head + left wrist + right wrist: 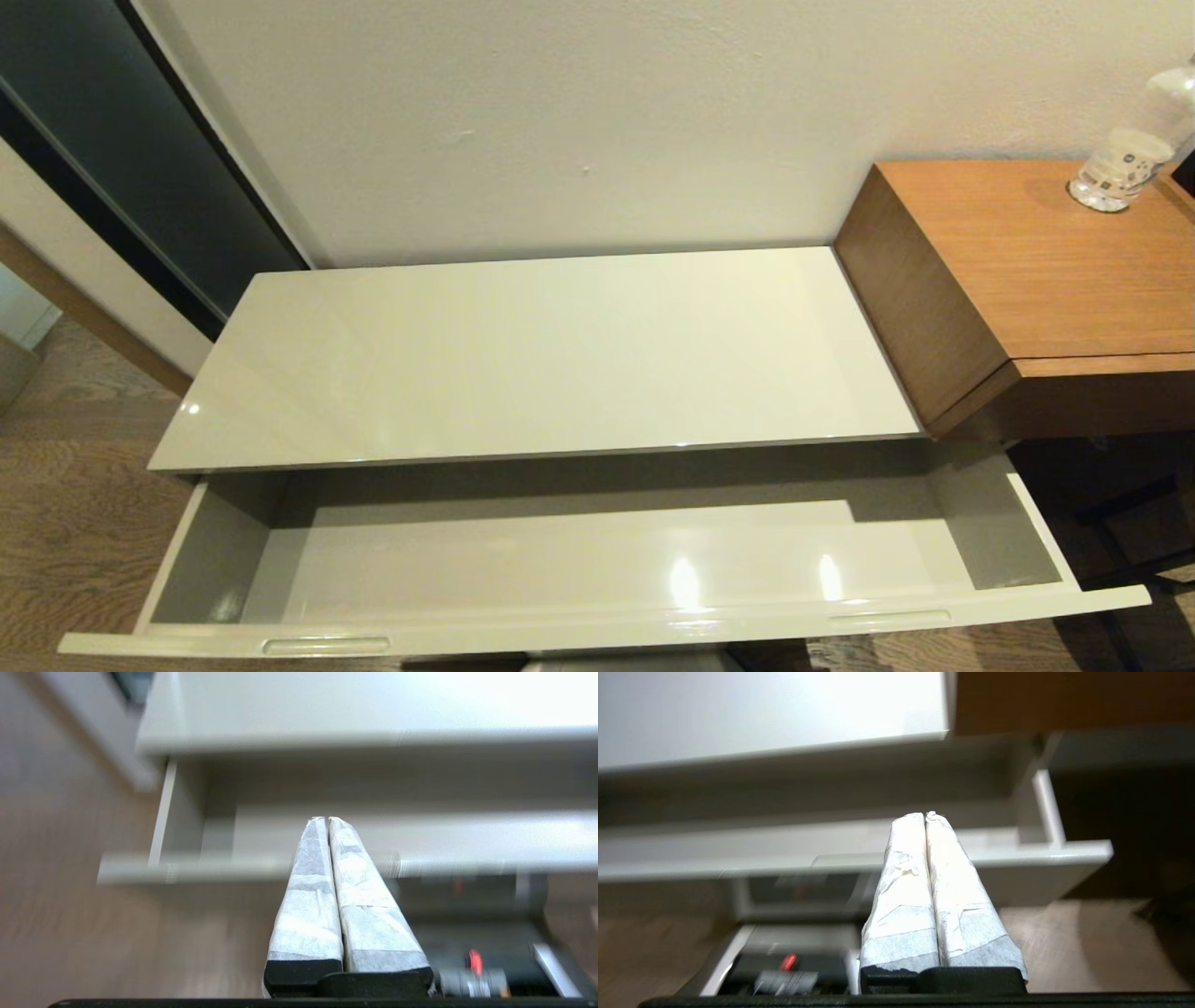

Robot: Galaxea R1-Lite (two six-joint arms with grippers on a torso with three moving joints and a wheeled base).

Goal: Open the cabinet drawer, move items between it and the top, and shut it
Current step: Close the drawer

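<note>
The long cream-white cabinet stands against the wall, and its glossy top [541, 350] is bare. Its wide shallow drawer [597, 569] is pulled out toward me, with nothing lying inside and two oblong cut-outs [325, 645] in the front panel. Neither gripper shows in the head view. In the left wrist view my left gripper [326, 819] is shut on nothing, held back in front of the drawer [327, 840] near its left end. In the right wrist view my right gripper [924, 815] is shut on nothing as well, before the drawer [1017, 851] near its right end.
A taller brown wood-grain desk [1055, 271] adjoins the cabinet on the right, with a clear plastic bottle [1125, 149] at its back. A dark panel [112, 140] leans along the wall at left. Wood floor [75, 523] lies around the drawer.
</note>
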